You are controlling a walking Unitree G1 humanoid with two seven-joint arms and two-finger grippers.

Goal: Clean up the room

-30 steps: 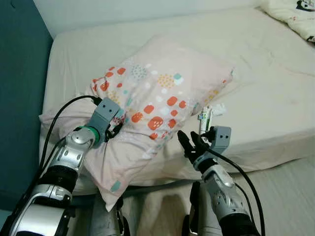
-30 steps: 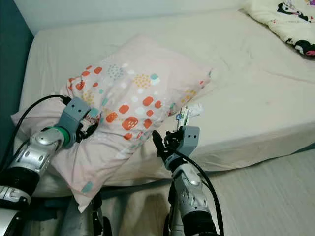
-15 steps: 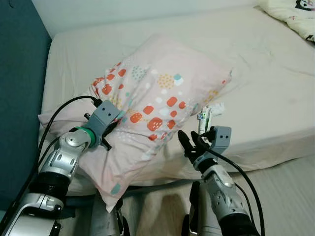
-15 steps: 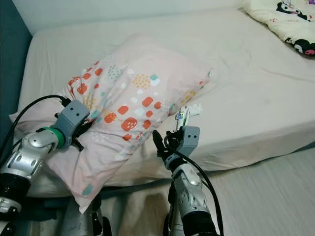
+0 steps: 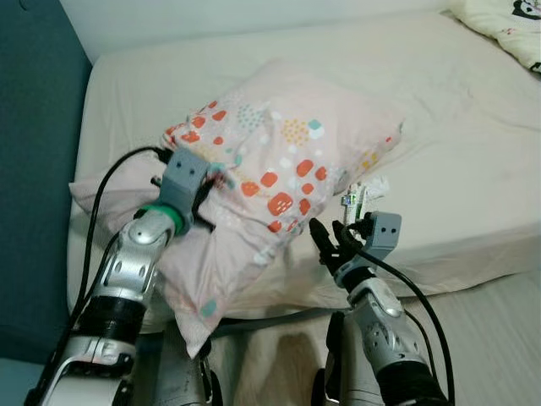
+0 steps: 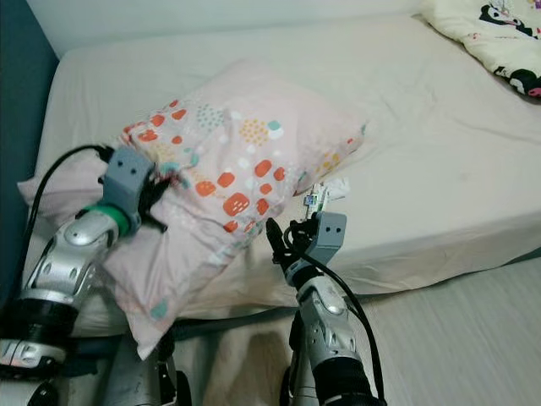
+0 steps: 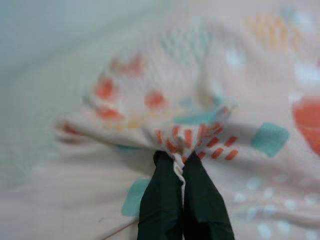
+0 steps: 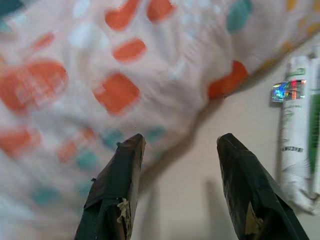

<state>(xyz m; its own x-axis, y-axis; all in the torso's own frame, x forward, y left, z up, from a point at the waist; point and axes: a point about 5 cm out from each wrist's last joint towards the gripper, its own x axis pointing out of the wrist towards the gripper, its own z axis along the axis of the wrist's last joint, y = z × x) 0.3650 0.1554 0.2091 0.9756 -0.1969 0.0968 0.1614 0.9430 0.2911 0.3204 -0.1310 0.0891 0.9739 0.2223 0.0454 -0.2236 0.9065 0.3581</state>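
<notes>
A pink pillow (image 5: 287,152) with orange and teal dots lies across the near left part of the bed (image 5: 473,135), one end hanging over the edge. My left gripper (image 7: 180,162) is shut on a fold of its cover at the near left side, bunching the fabric up. My right gripper (image 8: 177,145) stands open just off the bed's front edge, by the pillow's near right corner, with nothing between its fingers. A small white tube with a shiny label (image 8: 295,125) lies on the sheet beside it.
A dark teal wall (image 5: 34,169) runs along the left of the bed. A cream blanket with black cartoon prints (image 6: 490,34) lies at the far right corner. Pale wood floor (image 6: 473,338) shows at the lower right.
My left gripper has moved up and to the right with the fold of cover, pulling the pillow's near left side over itself. The right gripper has hardly moved.
</notes>
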